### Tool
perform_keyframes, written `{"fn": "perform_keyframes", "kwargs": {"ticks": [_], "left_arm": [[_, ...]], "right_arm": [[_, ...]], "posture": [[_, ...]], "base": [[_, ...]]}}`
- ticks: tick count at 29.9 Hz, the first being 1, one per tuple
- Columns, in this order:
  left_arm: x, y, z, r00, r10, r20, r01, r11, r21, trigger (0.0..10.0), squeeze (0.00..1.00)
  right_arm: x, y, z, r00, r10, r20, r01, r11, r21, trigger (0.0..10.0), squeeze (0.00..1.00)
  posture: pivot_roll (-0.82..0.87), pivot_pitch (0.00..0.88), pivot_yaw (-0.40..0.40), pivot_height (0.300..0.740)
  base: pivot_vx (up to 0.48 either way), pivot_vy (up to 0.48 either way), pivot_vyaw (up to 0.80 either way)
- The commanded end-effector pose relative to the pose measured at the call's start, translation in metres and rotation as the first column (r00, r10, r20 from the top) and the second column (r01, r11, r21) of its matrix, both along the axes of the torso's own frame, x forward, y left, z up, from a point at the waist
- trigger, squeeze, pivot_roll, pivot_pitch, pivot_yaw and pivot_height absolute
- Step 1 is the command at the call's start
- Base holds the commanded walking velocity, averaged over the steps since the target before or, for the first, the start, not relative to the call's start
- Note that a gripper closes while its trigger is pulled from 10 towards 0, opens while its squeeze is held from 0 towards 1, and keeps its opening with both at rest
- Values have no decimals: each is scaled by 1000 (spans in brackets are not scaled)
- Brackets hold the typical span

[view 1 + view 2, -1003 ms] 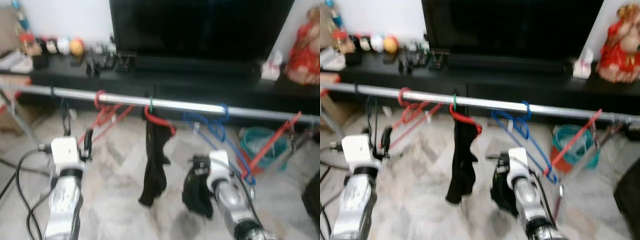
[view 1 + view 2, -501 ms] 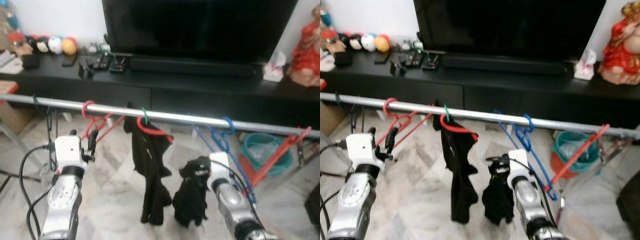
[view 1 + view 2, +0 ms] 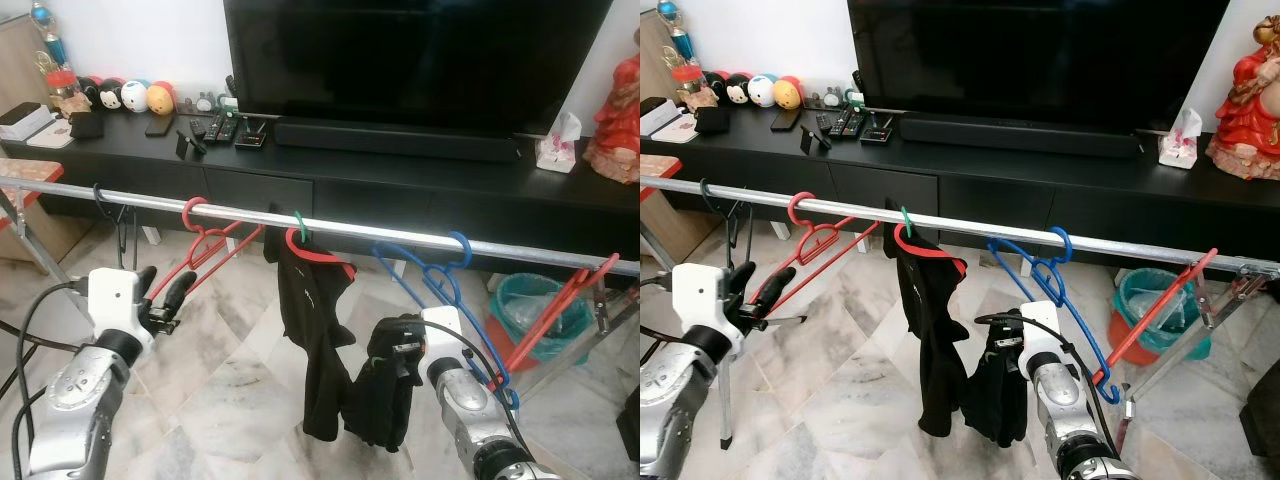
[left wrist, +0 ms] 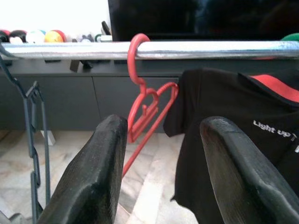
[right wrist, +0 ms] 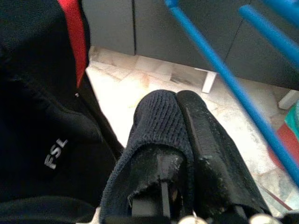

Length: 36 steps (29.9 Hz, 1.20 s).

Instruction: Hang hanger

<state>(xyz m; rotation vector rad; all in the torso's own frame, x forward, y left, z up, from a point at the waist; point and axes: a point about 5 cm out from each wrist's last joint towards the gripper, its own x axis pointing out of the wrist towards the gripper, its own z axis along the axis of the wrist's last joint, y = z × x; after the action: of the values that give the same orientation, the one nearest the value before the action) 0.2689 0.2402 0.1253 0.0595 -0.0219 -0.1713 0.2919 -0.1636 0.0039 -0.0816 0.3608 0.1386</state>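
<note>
A silver rail (image 3: 400, 232) runs across in front of me. On it hang a dark hanger (image 3: 108, 200), an empty red hanger (image 3: 208, 238), a green hanger carrying a black shirt (image 3: 312, 330), and a blue hanger (image 3: 440, 275). My right gripper (image 5: 178, 100) sits below the rail, between the shirt and the blue hanger. It is shut on a black knit cloth (image 3: 385, 395) that drapes over its fingers (image 5: 205, 140). My left gripper (image 4: 161, 135) is open and holds nothing. It sits low on the left, facing the empty red hanger (image 4: 145, 107).
Behind the rail stands a black TV cabinet (image 3: 400, 190) with a large TV (image 3: 410, 50), remotes and small toys. A teal bucket (image 3: 535, 310) and a red hanger (image 3: 560, 305) are at the right. Marble floor (image 3: 230, 380) lies below.
The view has shifted and sharpened. My left gripper has turned slightly, still pointing forward at the rail. My right gripper still holds the black cloth.
</note>
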Motion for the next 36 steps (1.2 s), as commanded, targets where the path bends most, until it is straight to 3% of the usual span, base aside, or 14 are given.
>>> {"fn": "perform_keyframes", "kwargs": {"ticks": [1, 8, 10, 12, 15, 18, 22, 28, 30, 32, 33, 34, 35, 36], "left_arm": [[2, -1, 6, 1000, -16, 16, 15, 1000, 4, 10000, 0], [5, -2, 5, 999, -36, -7, 36, 999, -15, 10000, 0], [9, -1, 8, 1000, -11, 2, 11, 1000, 26, 10000, 0], [18, 1, 14, 999, 32, 13, -31, 999, -22, 10000, 0], [24, -4, 11, 1000, -13, -18, 12, 999, -50, 10000, 0], [32, 1, 1, 998, 41, -49, -40, 999, 25, 10000, 0], [42, 11, -4, 989, 118, -87, -115, 992, 44, 10000, 0], [65, 24, 5, 976, 195, -97, -197, 980, -10, 10000, 0], [74, 22, 10, 979, 173, -111, -181, 981, -69, 10000, 0], [80, 18, 12, 983, 138, -120, -147, 987, -70, 10000, 0], [83, 16, 12, 985, 119, -128, -129, 989, -76, 10000, 341], [84, 15, 12, 985, 113, -133, -124, 989, -83, 10000, 341], [85, 14, 12, 985, 107, -136, -119, 989, -82, 10000, 1000], [88, 11, 12, 986, 82, -147, -95, 992, -80, 10000, 1000]], "right_arm": [[3, 4, 5, 999, 27, 35, -27, 999, 16, 10000, 0], [-1, 10, 2, 995, 96, 14, -97, 995, 7, 10000, 0], [-1, 10, 1, 995, 101, 7, -101, 995, 5, 10000, 0], [-1, 11, 0, 994, 114, -1, -113, 994, 4, 10000, 0], [-1, 13, 0, 992, 127, -5, -127, 992, 9, 10000, 0], [-2, 16, -2, 989, 148, -20, -147, 989, 10, 10000, 0], [-3, 18, -2, 987, 159, -22, -159, 987, 10, 10000, 0], [-3, 18, -2, 986, 165, -27, -165, 986, 12, 10000, 0], [-1, 18, -1, 987, 159, -20, -159, 987, 16, 10000, 0], [0, 18, 0, 987, 158, -19, -158, 987, 17, 10000, 0], [0, 18, 0, 987, 158, -18, -158, 987, 18, 10000, 0], [0, 18, 0, 987, 157, -18, -157, 987, 18, 10000, 0], [1, 18, 0, 987, 157, -18, -157, 987, 18, 10000, 0], [0, 18, 0, 987, 158, -19, -158, 987, 18, 10000, 0]], "posture": [[-16, 0, -4, 740], [-16, 0, -5, 740], [-16, 0, -5, 740], [-14, 0, -6, 740], [-16, 0, -5, 740], [-20, 0, -1, 740], [-33, 0, 8, 740], [-34, 0, 10, 740], [-36, 0, 11, 740], [-35, 0, 12, 740], [-36, 0, 13, 740], [-36, 0, 13, 740], [-40, 0, 16, 740], [-40, 0, 16, 740]], "base": [[0, 0, 0], [0, 0, 0], [0, 0, 0], [0, 0, 0], [0, 0, 0], [0, 0, 0], [0, 0, 0], [0, 0, 0], [0, 0, 0], [0, 0, 0], [0, 0, 0], [0, 0, 0], [0, 0, 0], [0, 0, 0]]}}
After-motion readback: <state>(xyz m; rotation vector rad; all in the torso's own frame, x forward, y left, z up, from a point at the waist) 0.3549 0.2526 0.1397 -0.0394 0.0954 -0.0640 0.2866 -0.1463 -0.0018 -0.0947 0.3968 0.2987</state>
